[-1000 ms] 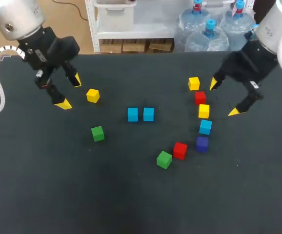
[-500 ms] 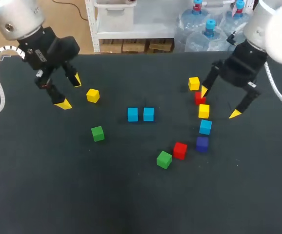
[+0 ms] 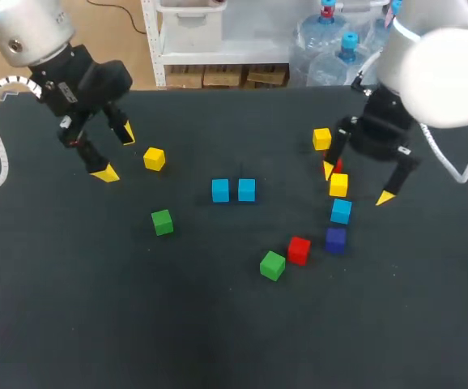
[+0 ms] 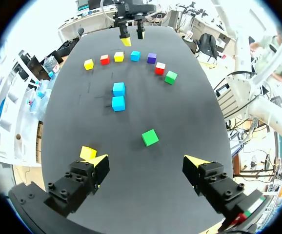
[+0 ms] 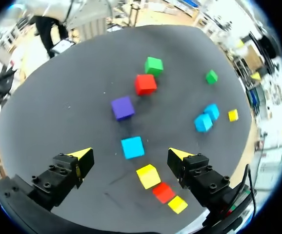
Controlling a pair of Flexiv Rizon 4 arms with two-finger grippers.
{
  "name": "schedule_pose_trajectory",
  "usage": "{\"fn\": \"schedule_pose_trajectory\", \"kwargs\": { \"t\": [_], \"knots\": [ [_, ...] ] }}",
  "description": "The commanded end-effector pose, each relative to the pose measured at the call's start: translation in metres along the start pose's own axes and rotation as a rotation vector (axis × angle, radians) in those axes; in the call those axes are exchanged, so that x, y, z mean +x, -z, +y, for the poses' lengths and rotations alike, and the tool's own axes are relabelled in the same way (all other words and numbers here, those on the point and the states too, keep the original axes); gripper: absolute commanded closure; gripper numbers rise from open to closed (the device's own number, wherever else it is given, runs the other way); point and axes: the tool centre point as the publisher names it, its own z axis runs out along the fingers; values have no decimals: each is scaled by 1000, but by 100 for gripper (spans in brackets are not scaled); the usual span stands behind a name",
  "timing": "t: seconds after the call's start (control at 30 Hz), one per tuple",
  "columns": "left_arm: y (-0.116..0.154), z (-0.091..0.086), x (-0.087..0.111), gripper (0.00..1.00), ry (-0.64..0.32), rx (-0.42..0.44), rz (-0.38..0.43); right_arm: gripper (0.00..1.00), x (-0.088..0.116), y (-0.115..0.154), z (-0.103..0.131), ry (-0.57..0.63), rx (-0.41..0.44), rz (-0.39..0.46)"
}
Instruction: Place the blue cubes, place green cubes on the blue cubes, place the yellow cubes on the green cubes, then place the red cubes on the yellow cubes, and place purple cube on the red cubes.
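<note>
**Clerk:** Largest entries first, with 12 o'clock as the table's far edge in the head view?

**Keeper:** Table [image 3: 137,332]: dark top, with a broad bare stretch along the whole 6 o'clock edge. Left gripper [image 3: 116,152]: at 10 o'clock, fingers spread wide, holding nothing. Right gripper [image 3: 357,183]: at 2 o'clock, fingers likewise apart, hanging over a column of cubes and gripping none.

**Clerk:** And the cubes?

**Keeper:**
- **Centre:** west blue cube [image 3: 220,190] and east blue cube [image 3: 246,190] sit side by side with a slim gap between them and open table on all sides.
- **Column, 2 to 4 o'clock, far to near:**
  - far yellow cube [image 3: 321,138]
  - far red cube [image 3: 333,164], partly hidden by a finger
  - middle yellow cube [image 3: 338,185]
  - column blue cube [image 3: 341,211]
  - purple cube [image 3: 335,239]
- **5 o'clock:** near red cube [image 3: 299,250] and near green cube [image 3: 272,265] are close together, just beside the purple cube.
- **8 o'clock:** lone green cube [image 3: 162,221] has free room all round.
- **10 o'clock:** lone yellow cube [image 3: 154,158] is just beside the left gripper's fingers.
</note>
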Motion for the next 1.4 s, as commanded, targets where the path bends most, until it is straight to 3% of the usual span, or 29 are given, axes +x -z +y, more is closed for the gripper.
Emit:
{"fn": "schedule_pose_trajectory", "kwargs": {
  "t": [0.03, 0.37, 0.4, 0.47, 0.53, 0.57, 0.6, 0.67, 0.8, 0.87, 1.0, 1.07, 1.23, 1.4],
  "knots": [
    [0, -1, 1, 0, -2, -2, -2, 0, 5, 0, 4, 66, -15, -6],
    [0, -1, 1, 0, -2, -2, -2, 0, 9, -16, 2, 179, -42, 5],
    [0, -1, 1, 0, -2, -2, -2, 16, 8, -18, 1, 186, -41, 5],
    [0, -1, 1, 0, -2, -2, -2, 19, 6, -20, -1, 205, -37, -5],
    [0, -1, 1, 0, -2, -2, -2, 29, 5, -23, -2, 224, -30, -18],
    [0, -1, 1, 0, -2, -2, -2, 43, 5, -25, -2, 228, -30, -17],
    [0, -1, 1, 0, -2, -2, -2, 49, 5, -27, -3, 239, -30, -15],
    [0, -1, 1, 0, -2, -2, -2, 53, 6, -31, -4, 252, -32, -15],
    [0, -1, 1, 0, -2, -2, -2, 50, 8, -36, -5, 266, -33, -15],
    [0, -1, 1, 0, -2, -2, -2, 39, 9, -39, -5, 266, -33, -16],
    [0, -1, 1, 0, -2, -2, -2, 6, 10, -43, -5, 269, -37, -19],
    [0, -1, 1, 0, -2, -2, -2, 6, 11, -44, -6, 270, -38, -20],
    [0, -1, 1, 0, -2, -2, -2, 31, 14, -50, -8, 273, -39, -24],
    [0, -1, 1, 0, -2, -2, -2, 44, 16, -53, -11, 278, -41, -26]
  ]
}}
